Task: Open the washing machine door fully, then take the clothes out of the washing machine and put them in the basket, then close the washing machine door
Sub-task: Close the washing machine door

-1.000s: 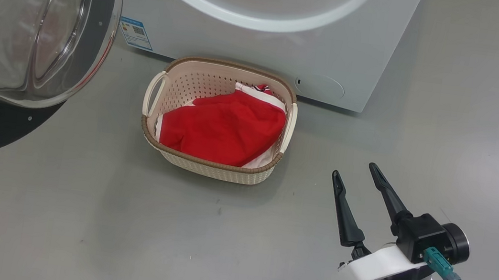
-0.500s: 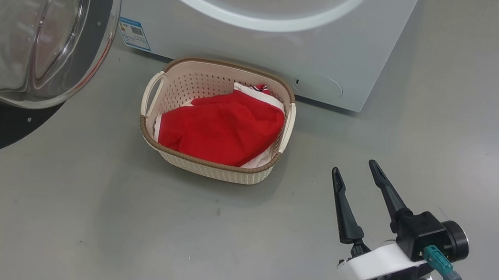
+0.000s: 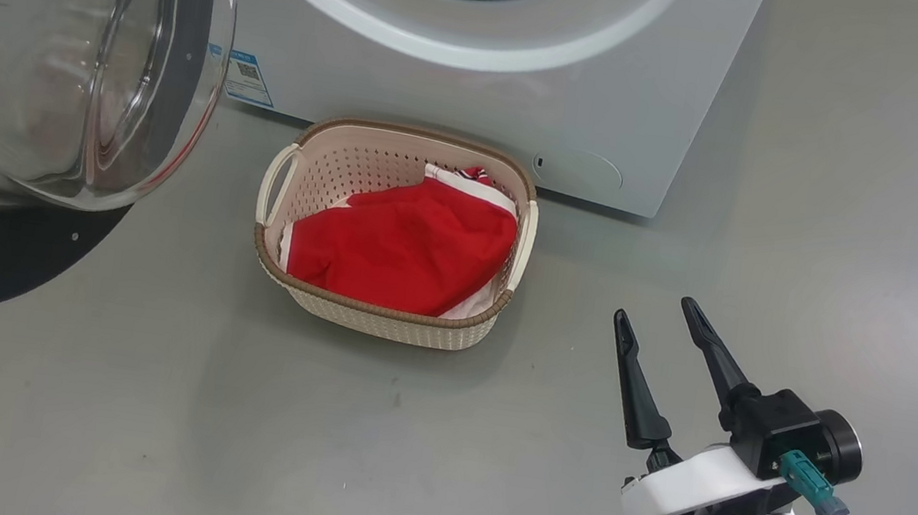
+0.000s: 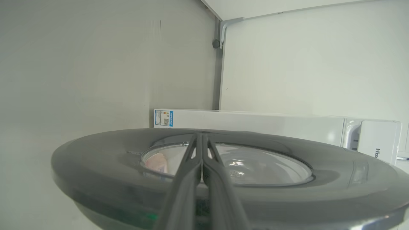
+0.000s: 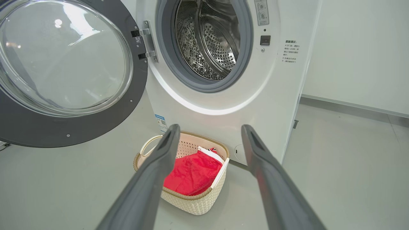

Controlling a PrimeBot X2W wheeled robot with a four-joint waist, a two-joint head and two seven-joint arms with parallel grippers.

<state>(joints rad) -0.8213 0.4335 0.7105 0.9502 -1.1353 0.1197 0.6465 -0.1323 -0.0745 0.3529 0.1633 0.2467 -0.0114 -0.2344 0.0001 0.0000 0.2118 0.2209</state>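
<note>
From the head, the right claw (image 3: pixel 653 309) hangs wide and empty above the floor (image 3: pixel 135 428), well apart from the basket (image 3: pixel 364 305), which holds the clothes (image 3: pixel 403 246) just before the washing machine (image 3: pixel 480 101). The left wrist shows the left claw (image 4: pixel 202 138) pinched shut on nothing, pointing across the outer face of the washing machine door (image 4: pixel 96 159). The right wrist shows that door standing open beside the steel drum (image 5: pixel 207 41).

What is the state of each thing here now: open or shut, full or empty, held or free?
washing machine door: open wide.
drum: no clothes in the visible part.
basket: upright on the floor, holding the clothes.
clothes: crumpled inside the basket, free.
left gripper: shut, empty, at the door's outer face.
right gripper: open, empty, above the floor.
</note>
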